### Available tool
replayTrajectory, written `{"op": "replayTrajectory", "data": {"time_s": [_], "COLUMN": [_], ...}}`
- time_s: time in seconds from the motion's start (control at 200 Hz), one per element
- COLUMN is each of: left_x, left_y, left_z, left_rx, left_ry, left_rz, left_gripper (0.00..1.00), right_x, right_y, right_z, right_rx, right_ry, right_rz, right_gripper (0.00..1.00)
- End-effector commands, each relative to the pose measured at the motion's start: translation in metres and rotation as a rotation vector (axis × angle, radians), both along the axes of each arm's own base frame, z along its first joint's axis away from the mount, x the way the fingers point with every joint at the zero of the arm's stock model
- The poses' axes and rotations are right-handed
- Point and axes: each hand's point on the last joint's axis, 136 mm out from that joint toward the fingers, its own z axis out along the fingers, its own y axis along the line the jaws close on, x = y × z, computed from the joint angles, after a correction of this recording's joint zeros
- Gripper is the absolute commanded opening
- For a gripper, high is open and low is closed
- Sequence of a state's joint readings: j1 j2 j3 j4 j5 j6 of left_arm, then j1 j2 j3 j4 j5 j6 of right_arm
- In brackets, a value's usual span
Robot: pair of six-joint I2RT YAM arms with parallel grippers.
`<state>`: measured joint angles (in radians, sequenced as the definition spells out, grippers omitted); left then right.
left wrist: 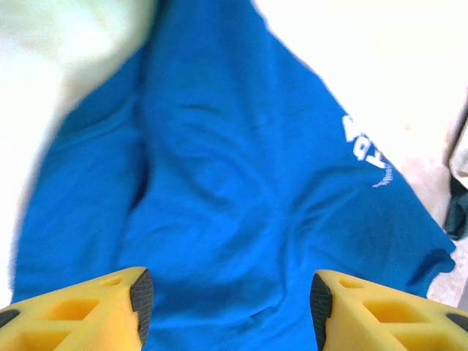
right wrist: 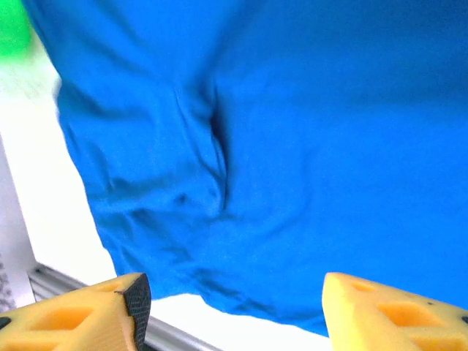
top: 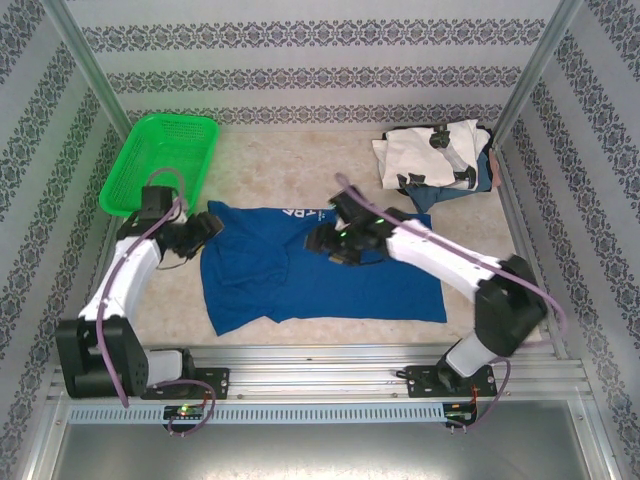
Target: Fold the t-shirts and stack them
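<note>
Patterned wallpaper in grey and white bands lines the cell on three sides, and we look down on a pale speckled table (top: 290, 160). At its far left corner sits a green mesh basket (top: 165, 160); we see its mesh floor and walls plainly, bare to the camera. At the far right corner, well apart from the basket, lies a small pile: a white t-shirt (top: 430, 150) with black marks on top, with bluish-grey cloth (top: 485, 170) showing under its right edge.

We find the royal-blue t-shirt (top: 300, 275) spread flat in the middle of the table, toward the near edge, with its white lettering (top: 300, 213) along the far side and a soft crease running down the left half.

The left gripper (top: 208, 225) sits at the shirt's far left corner, just beside the basket's near end. From its wrist we see the left gripper (left wrist: 227, 307) with jaws standing well apart, the yellow fingers (left wrist: 80, 307) at either side and only blue cloth lying below the gap; nothing is pinched.

The right gripper (top: 325, 240) hangs over the shirt's upper middle, near the lettering. Its wrist view shows the right gripper (right wrist: 234, 307) likewise parted wide, gripping nothing, with the creased blue cloth beneath and a green blur of the basket at the top left corner.
</note>
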<state>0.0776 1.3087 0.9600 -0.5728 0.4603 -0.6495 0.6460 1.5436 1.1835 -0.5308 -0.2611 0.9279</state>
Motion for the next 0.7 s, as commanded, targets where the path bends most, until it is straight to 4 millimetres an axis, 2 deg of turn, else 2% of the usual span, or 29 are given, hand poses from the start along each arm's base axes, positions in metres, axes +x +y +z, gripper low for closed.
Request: {"op": "replayTrajectory", "data": {"time_s": [0.0,0.07,0.17,0.275,0.44,0.62,0.674,0.694], "left_x": [0.038,0.054,0.07,0.081,0.085,0.085,0.09,0.092], "left_y": [-0.028,-0.042,-0.05,-0.038,-0.014,0.012,0.013,0.012], "left_z": [-0.008,-0.026,-0.058,-0.085,-0.116,-0.143,-0.147,-0.149], "left_rx": [-0.028,-0.049,0.001,0.068,0.17,0.237,0.234,0.23], "left_ry": [-0.024,-0.005,0.047,0.089,0.186,0.256,0.267,0.269], "left_rz": [-0.038,-0.045,-0.064,-0.032,0.016,0.072,0.065,0.06], "left_gripper": [0.58,0.54,0.53,0.49,0.48,0.48,0.48,0.48], "right_x": [0.025,0.045,0.059,0.063,0.051,0.049,0.054,0.056], "right_y": [-0.077,-0.106,-0.133,-0.165,-0.22,-0.259,-0.264,-0.266], "right_z": [-0.016,-0.023,-0.042,-0.069,-0.114,-0.137,-0.14,-0.14], "right_rx": [-0.168,-0.192,-0.214,-0.281,-0.41,-0.486,-0.497,-0.507], "right_ry": [-0.041,-0.053,-0.042,0.006,0.129,0.213,0.23,0.231], "right_rz": [-0.103,-0.173,-0.25,-0.321,-0.418,-0.486,-0.49,-0.492], "right_gripper": [0.64,0.62,0.61,0.6,0.57,0.55,0.46,0.49]}}
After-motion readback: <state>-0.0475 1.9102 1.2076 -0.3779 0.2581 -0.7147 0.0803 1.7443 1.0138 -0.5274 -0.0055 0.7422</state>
